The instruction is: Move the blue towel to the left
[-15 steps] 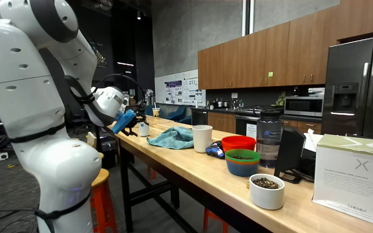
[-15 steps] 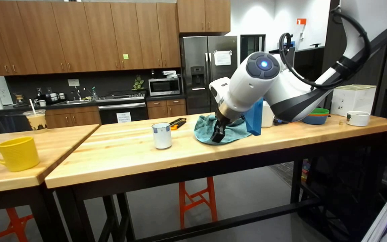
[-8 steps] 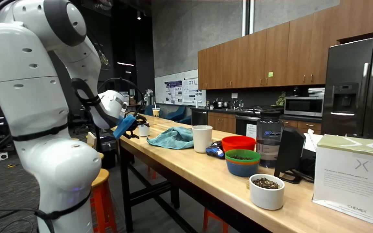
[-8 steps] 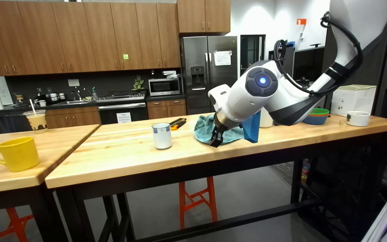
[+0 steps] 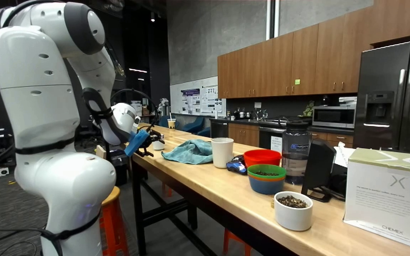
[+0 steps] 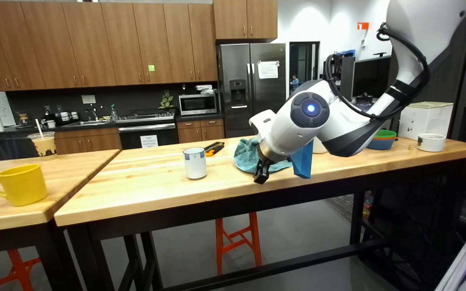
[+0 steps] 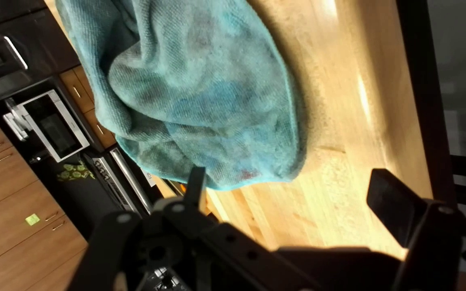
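Yellow mug (image 6: 24, 185): Ribbed and big-handled, it stands upright on the adjoining counter (image 6: 71, 167), well apart from the action and likely no part of the job.
White cup (image 6: 195, 165): Smooth-sided, blue-marked at the rim, it stands on the main counter (image 6: 144, 178), on the side where the blue towel (image 6: 246, 155) presumably must travel; a trailing fold could topple it.
Fingers (image 7: 395, 204): Black and angular, they stand wide apart in the wrist view with nothing between them, tilted down near the towel but not touching it, apparently lined up to pinch its edge.
Blue towel: Blotched, finely textured cloth lies rumpled on the main counter, right of the white cup in an exterior view; its soft folds should give easily to a pinch, and the move left looks not yet begun.
Tall cup (image 5: 222, 153): White and slightly tapered, it stands upright just beside the towel; whether the two touch cannot be told.
Stacked bowls (image 5: 266, 185): Green, orange and blue, probably plastic, they nest together, likely to save room.
White bowl (image 5: 293, 215): Round and straight-walled, it contains dark, dry-looking flakes.
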Controlling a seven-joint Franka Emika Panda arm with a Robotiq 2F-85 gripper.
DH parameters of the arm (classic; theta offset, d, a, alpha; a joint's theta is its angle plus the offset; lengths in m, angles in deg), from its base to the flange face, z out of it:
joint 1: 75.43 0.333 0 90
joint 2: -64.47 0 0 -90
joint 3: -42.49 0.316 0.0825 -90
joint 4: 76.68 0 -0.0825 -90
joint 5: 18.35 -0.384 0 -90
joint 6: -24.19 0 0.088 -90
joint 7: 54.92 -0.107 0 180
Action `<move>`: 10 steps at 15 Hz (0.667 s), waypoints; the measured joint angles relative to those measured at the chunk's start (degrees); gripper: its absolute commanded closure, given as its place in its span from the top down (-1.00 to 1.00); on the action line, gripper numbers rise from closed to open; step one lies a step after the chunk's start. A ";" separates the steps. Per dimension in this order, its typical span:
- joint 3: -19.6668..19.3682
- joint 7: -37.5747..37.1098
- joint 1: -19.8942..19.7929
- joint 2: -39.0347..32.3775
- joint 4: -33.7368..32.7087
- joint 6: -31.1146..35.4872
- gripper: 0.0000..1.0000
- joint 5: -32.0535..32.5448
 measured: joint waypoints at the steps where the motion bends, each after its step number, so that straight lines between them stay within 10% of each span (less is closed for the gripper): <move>1: -1.19 -0.08 1.34 -0.42 0.00 -0.42 1.00 0.15; 10: -6.50 -2.77 5.79 -1.37 -0.77 -2.36 1.00 5.53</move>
